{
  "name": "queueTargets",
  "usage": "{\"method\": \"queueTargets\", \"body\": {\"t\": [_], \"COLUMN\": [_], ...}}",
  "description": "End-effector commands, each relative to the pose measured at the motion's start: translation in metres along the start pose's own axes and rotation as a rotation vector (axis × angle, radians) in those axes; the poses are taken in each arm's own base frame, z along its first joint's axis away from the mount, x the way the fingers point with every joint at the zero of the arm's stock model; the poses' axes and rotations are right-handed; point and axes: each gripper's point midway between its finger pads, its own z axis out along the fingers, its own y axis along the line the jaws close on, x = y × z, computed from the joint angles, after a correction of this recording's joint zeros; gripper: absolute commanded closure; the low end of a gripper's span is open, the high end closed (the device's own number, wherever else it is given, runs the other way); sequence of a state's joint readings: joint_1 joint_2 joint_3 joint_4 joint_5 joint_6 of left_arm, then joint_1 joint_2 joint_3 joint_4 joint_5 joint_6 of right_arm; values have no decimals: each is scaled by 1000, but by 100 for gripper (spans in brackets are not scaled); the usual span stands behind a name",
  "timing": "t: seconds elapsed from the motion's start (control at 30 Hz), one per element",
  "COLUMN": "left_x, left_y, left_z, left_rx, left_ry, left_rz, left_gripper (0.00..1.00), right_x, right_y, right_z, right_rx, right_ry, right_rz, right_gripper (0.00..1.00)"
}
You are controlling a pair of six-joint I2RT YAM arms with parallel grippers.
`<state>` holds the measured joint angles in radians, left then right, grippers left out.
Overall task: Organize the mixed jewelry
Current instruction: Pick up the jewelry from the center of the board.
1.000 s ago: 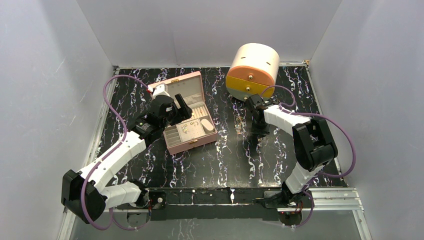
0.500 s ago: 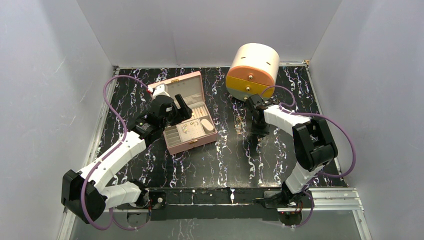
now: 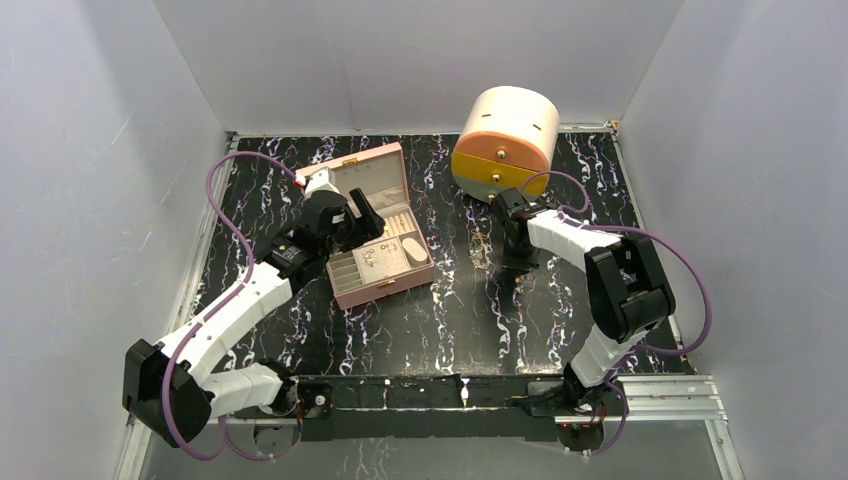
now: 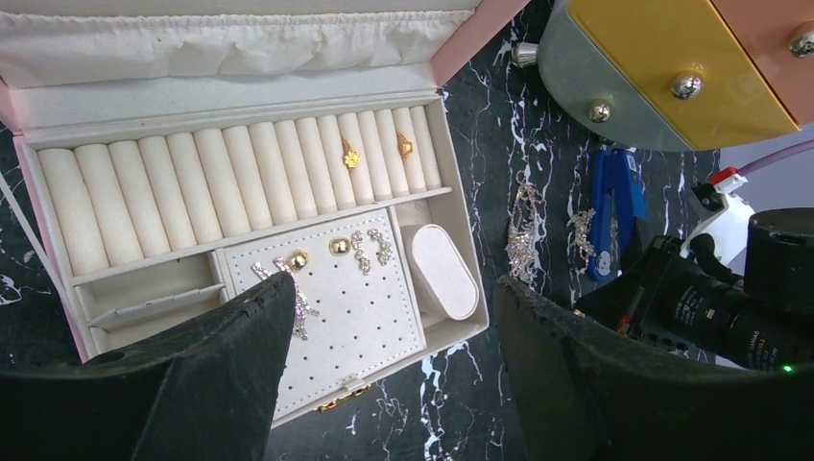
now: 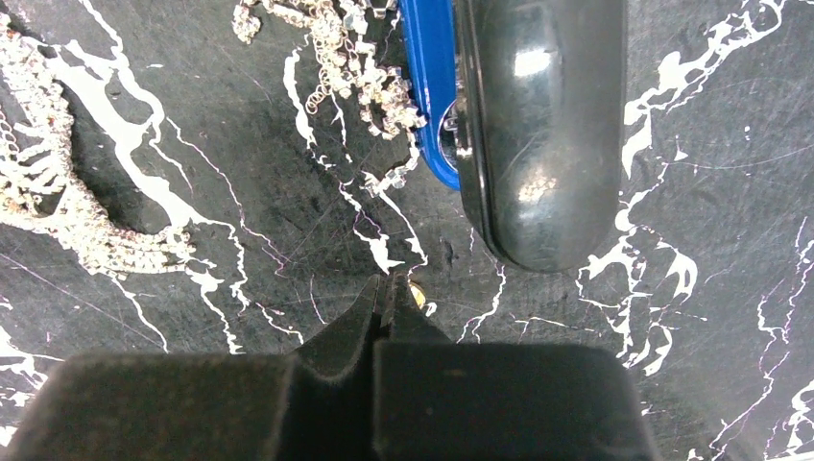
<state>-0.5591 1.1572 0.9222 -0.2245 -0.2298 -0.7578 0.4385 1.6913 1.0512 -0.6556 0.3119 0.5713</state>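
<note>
On the marbled table, just beside the blue tool, you are pressing the right gripper tight against a tiny gold piece; whether it's caught, I cannot tell. The next move calls for a gentle lift toward the pink box, where the left gripper is hovering spread.

No text, label, brand, number or sign can be read in any of the views
</note>
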Motion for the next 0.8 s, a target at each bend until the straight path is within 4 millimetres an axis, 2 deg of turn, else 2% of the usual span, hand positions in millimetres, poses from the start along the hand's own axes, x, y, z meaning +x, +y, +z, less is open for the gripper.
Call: {"method": "queueTargets", "body": {"t": [0.0,0.3,0.5,0.77], "left_x": [0,1,9,39], "left_y": [2,-13,-45,-82], "left_z": [1,4,6,21], "left_rx": [-1,67,242,478], "left_ry": [-9,7,49,161], "left_rz": [-8,-13,11,103], "left_gripper": [28,28,29,33], "right_x": [-17,-27,-32,-41], "right_y": [8,32,56,77], "right_z": [-15,-44,-71,-117], "right_rx": [-58,-291,-525,-920], "right_ry": [-50,-40,4,115], "right_rz": [5,30,68,180], "right_gripper": [100,100,100,100]}}
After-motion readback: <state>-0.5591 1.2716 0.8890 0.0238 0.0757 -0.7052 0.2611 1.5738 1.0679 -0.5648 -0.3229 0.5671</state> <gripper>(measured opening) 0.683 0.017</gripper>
